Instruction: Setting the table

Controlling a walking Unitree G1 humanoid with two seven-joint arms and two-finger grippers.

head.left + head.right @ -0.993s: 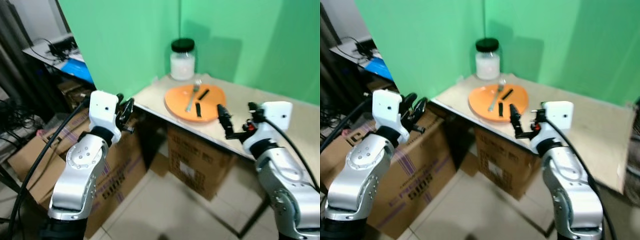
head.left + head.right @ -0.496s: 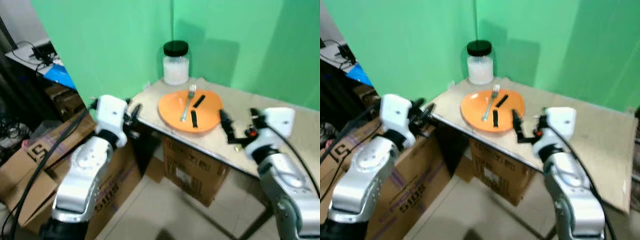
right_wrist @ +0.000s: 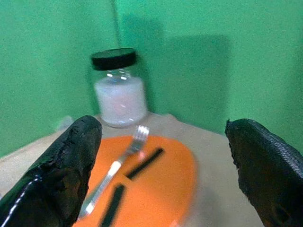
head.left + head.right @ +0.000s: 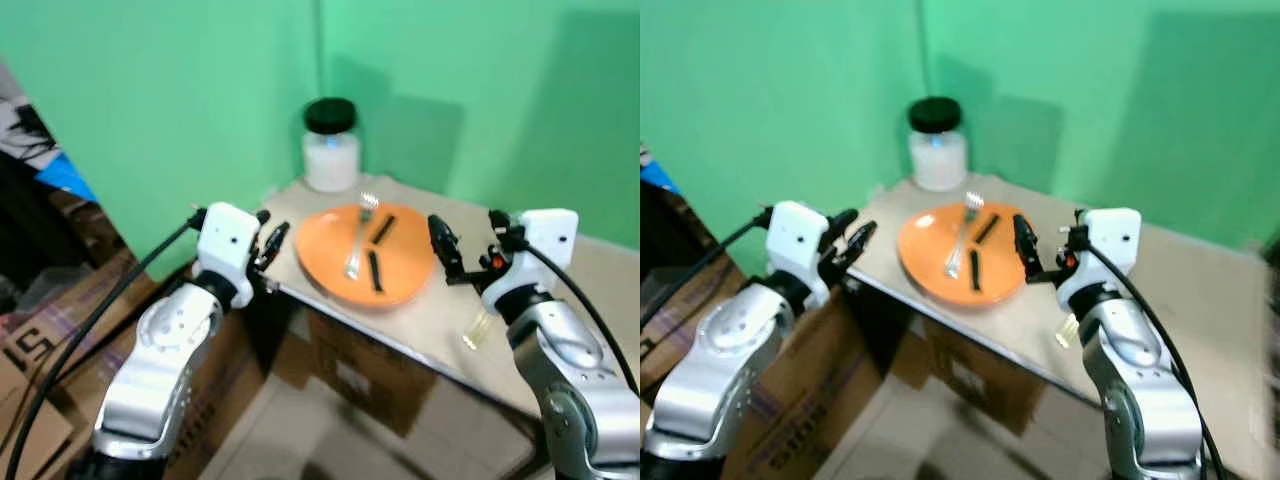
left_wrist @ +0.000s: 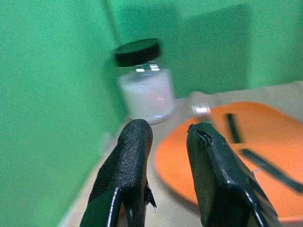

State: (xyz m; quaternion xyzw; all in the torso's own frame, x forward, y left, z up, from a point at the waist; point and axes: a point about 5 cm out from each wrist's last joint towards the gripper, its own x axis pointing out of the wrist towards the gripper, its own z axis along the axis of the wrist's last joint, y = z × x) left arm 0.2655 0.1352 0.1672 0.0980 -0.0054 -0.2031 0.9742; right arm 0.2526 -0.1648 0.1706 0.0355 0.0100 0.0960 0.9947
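1. An orange plate (image 4: 364,254) lies on the beige surface (image 4: 560,290) near its front left corner, in front of a green backdrop (image 4: 200,90).
2. A silver fork (image 4: 359,238) lies on the plate with its prongs toward the far side, and two short black strips (image 4: 374,270) lie on the plate beside it.
3. A glass jar (image 4: 330,148) with a black lid and white contents stands upright behind the plate, close to the backdrop.
4. The left gripper (image 4: 268,243) hovers at the left edge of the surface, just beside the plate's rim; its fingers (image 5: 128,165) stand a little apart and hold nothing.
5. The right gripper (image 4: 443,250) hovers over the plate's right rim; in the right wrist view its fingers (image 3: 71,165) are spread wide, with the fork, strips and jar seen between them, and they grip nothing.
6. A small pale object (image 4: 476,328) lies on the surface under the right forearm; it is too blurred to identify.
7. Cardboard boxes (image 4: 40,330) sit on the floor to the left of and under the surface.
8. Compared with a second ago, the whole picture has shifted because the camera has moved: the plate and jar now sit nearer the middle of the head views, and less of the cluttered area at far left shows.
9. Both grippers have moved only a little; the left one was already just beside the surface's left edge.
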